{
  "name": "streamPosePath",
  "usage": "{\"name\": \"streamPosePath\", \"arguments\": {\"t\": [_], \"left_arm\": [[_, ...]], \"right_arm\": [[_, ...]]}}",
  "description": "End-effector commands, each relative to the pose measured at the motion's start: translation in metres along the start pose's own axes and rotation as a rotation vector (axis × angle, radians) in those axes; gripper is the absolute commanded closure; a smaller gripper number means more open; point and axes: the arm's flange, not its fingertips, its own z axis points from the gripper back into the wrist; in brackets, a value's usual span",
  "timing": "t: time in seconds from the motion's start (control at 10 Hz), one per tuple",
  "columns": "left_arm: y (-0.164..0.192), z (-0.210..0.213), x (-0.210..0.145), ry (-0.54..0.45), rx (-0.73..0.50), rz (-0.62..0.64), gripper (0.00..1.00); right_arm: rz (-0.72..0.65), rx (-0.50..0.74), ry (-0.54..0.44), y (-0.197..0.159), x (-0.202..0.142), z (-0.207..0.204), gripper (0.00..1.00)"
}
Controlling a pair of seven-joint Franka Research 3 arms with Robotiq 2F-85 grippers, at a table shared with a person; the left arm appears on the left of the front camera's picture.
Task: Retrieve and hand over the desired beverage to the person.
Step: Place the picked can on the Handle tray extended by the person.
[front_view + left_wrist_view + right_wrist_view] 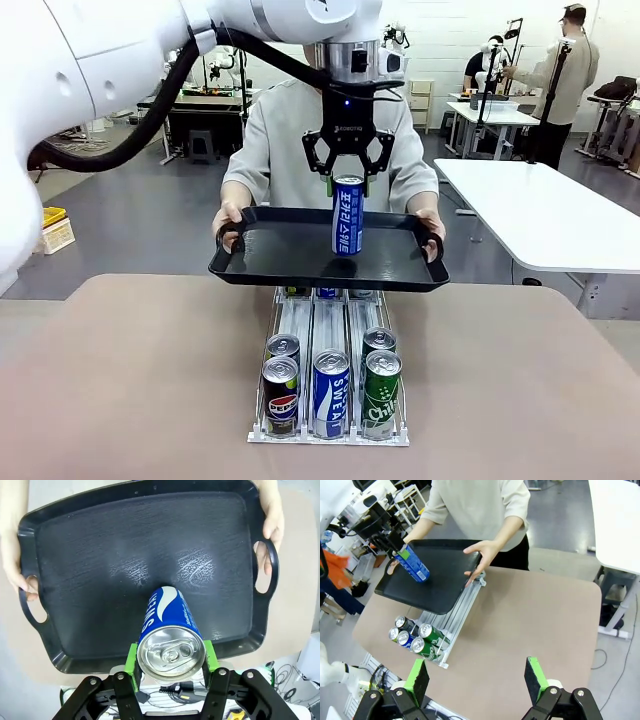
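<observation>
Most of it looks done to me. Left gripper (348,185) is clamped on the top of the blue can (347,225), with green pads (131,662) on either side of the rim. Can is upright over the middle of the black tray (270,258).

Person (275,140) at the far side holds the tray level by both handles, a hand (228,213) at each end. Tray sits above the far edge of the table (130,370) and the back of the can rack (298,322).

Retrieval reads as complete: can is out of the rack and at the person. Can't tell if its base is resting on the tray floor or hanging just above it; from the front it looks touching or nearly so.

Left to do, as I judge it: seat the can if it isn't down, let the jaws go, lift clear without tipping it.

Right gripper (476,675) hangs open and empty, high over the table, well apart from the tray.
</observation>
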Motion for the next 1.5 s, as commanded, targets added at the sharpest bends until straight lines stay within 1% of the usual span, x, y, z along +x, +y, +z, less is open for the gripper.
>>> {"name": "streamPosePath", "arguments": {"t": [0.0, 0.2, 0.4, 0.6, 0.7, 0.8, 1.1, 1.3, 1.4], "left_arm": [[-0.0211, 0.0133, 0.0211, 0.016, 0.008, -0.023, 0.42], [-0.0291, 0.0079, 0.0125, 0.011, 0.033, -0.026, 0.42], [-0.0287, 0.0075, 0.0167, 0.018, 0.039, -0.032, 0.42], [-0.0283, 0.0054, 0.0135, 0.028, 0.051, -0.023, 0.42], [-0.0277, 0.0061, 0.0177, 0.034, 0.055, -0.030, 0.05], [-0.0276, 0.0057, 0.0169, 0.035, 0.055, -0.029, 0.00], [-0.0271, 0.0060, 0.0188, 0.041, 0.050, -0.032, 0.00], [-0.0272, 0.0048, 0.0138, 0.044, 0.046, -0.021, 0.00], [-0.0268, 0.0058, 0.0182, 0.048, 0.045, -0.027, 0.00]], "right_arm": [[0.007, 0.035, -0.003, -0.0006, 0.0010, -0.0018, 0.00], [0.007, 0.035, -0.003, -0.0006, 0.0010, -0.0018, 0.00], [0.007, 0.035, -0.003, -0.0006, 0.0010, -0.0018, 0.00], [0.007, 0.035, -0.003, -0.0006, 0.0010, -0.0018, 0.00], [0.007, 0.035, -0.003, -0.0006, 0.0010, -0.0018, 0.00], [0.007, 0.035, -0.003, -0.0006, 0.0010, -0.0018, 0.00], [0.007, 0.035, -0.003, -0.0006, 0.0010, -0.0018, 0.00], [0.007, 0.035, -0.003, -0.0006, 0.0010, -0.0018, 0.00], [0.007, 0.035, -0.003, -0.0006, 0.0010, -0.0018, 0.00]]}}
